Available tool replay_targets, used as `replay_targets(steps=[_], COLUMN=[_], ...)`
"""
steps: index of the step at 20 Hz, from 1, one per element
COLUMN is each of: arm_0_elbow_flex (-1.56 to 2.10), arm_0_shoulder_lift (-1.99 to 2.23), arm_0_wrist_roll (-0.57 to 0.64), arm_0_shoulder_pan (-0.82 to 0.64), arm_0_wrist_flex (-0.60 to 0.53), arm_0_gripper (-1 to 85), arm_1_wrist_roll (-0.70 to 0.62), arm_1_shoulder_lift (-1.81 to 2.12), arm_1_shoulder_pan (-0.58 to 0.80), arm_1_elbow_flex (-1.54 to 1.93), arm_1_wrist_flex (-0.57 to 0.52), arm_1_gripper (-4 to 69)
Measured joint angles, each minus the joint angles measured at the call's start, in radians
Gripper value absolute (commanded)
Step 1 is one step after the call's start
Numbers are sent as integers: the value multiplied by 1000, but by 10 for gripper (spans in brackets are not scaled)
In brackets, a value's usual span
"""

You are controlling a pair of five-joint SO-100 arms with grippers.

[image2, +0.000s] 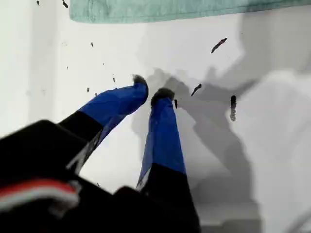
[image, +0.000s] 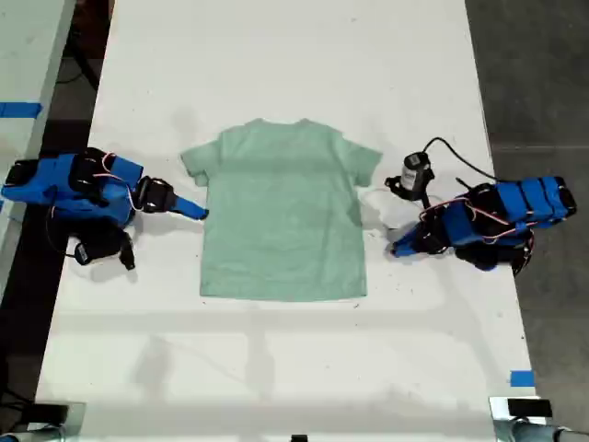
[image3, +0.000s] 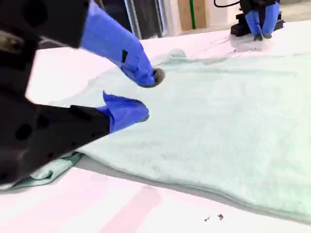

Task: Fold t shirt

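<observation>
Both grippers (image2: 151, 94) (image3: 148, 94) flank the flat t shirt (image: 281, 214) on the table (image: 276, 368).

Soft matt cloth t shirt (image: 281, 212), smooth matt white table (image: 276, 55)

T shirt (image: 281, 212) between 2 grippers

Your work surface is a long white table (image: 276, 368) running up and down the exterior view. Flat on it, near the middle, lies the pale mint-green t shirt (image: 281, 216), spread open with neck toward the view's top and both short sleeves out. You can also see a small piece of blue tape (image: 521, 378) stuck near the table's edge at the exterior view's lower right. Small dark specks (image2: 218, 44) dot the white surface just beside the shirt's edge.
</observation>
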Motion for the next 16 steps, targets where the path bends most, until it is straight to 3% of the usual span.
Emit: replay_targets(steps=[16], arm_0_elbow_flex=[0], arm_0_shoulder_lift=[0], arm_0_wrist_roll=[0], arm_0_shoulder_pan=[0], arm_0_wrist_flex=[0], arm_0_gripper=[84], arm_1_wrist_roll=[20], arm_1_shoulder_lift=[0], arm_1_shoulder_pan=[0], arm_1_elbow_flex=[2], arm_1_wrist_flex=[-9], arm_1_gripper=[56])
